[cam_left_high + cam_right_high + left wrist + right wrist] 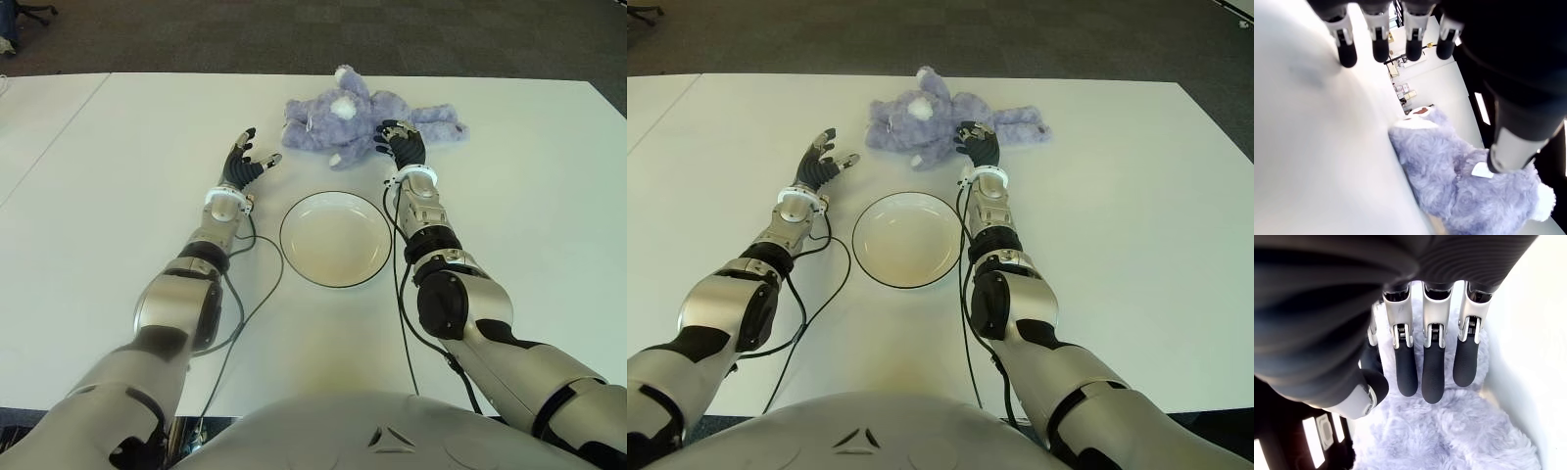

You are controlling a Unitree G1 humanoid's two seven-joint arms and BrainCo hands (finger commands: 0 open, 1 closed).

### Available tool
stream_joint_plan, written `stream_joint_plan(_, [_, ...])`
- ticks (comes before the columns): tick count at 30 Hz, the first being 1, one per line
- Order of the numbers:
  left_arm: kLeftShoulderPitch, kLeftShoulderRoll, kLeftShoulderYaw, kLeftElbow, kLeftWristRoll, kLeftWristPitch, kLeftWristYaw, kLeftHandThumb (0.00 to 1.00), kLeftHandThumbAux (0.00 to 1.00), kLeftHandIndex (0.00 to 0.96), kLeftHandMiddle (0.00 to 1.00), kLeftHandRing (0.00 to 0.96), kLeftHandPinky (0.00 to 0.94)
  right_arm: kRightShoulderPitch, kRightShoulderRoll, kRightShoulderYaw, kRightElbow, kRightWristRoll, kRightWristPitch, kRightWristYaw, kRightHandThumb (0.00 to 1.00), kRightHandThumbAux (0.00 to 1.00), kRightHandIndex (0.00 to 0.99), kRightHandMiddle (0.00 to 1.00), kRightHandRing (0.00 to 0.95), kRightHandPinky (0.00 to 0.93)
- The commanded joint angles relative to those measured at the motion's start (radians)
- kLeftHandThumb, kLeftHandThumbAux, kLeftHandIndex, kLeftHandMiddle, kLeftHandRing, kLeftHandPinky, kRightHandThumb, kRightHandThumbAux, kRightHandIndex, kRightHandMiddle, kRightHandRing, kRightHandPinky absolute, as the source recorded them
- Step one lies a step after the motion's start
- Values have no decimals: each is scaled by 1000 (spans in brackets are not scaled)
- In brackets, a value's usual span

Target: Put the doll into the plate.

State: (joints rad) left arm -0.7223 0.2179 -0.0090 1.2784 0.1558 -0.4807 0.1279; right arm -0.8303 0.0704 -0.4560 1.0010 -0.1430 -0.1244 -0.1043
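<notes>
Nearest the head camera, two silver-and-black arms reach forward over a broad white table (88, 186), with thin black cables (257, 294) trailing back along them. Between the forearms sits a round, shallow cream plate with a dark rim (335, 239), holding nothing. Just beyond the plate, the right hand (402, 143) is over the fluffy lilac plush doll with a white patch (338, 121), which lies sprawled on the table, outside the plate. Its wrist view shows the fingers (1432, 374) extended and slightly bent above the fur, thumb set apart, not closed around the toy. To the left of the plate, the left hand (245, 162) shows above the bare tabletop with its fingers (1378, 46) spread straight and holding nothing; the doll lies off to its right, apart from it
</notes>
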Motion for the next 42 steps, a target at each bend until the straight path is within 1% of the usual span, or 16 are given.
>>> stream_joint_plan(1, [-15,-7,24,42,-8,47,-5,147,665,4,47,75,113,-7,185,-115,-131,-22,-638,-769,685,728,422,360,402,382])
stream_joint_plan(5, [-15,-8,27,42,-12,44,-10,154,668,5,47,73,112,-3,197,-110,-155,-29,-655,-744,682,729,422,357,403,389])
stream_joint_plan(9, [-15,-8,26,42,-11,46,-8,153,671,5,50,75,117,1,196,-100,-170,-29,-680,-691,679,729,421,356,404,387])
stream_joint_plan(16, [-18,-6,21,43,-3,54,3,141,676,3,50,79,129,9,206,-82,-211,-22,-720,-600,673,730,416,344,383,353])
stream_joint_plan(23, [-20,-6,20,42,-2,48,2,136,666,0,38,69,108,8,219,-83,-246,-11,-728,-573,672,729,414,338,365,342])
stream_joint_plan(27, [-21,-7,19,43,-2,50,4,132,666,1,39,70,113,5,220,-81,-254,-12,-733,-568,673,728,414,336,361,344])
stream_joint_plan(33, [-26,-7,13,40,6,39,17,131,663,2,50,78,130,-11,202,-76,-266,-27,-713,-587,679,724,417,336,363,348])
stream_joint_plan(37, [-30,-2,-1,37,22,31,30,126,656,1,48,80,135,-20,180,-70,-267,-42,-708,-597,680,724,417,337,365,353])
stream_joint_plan(39, [-36,2,-7,35,30,29,38,122,661,1,49,82,137,-26,156,-61,-261,-61,-720,-601,679,725,416,337,368,358])
stream_joint_plan(42, [-44,5,-13,33,35,29,45,115,679,1,43,72,97,-34,128,-51,-250,-84,-739,-606,677,727,413,330,370,364])
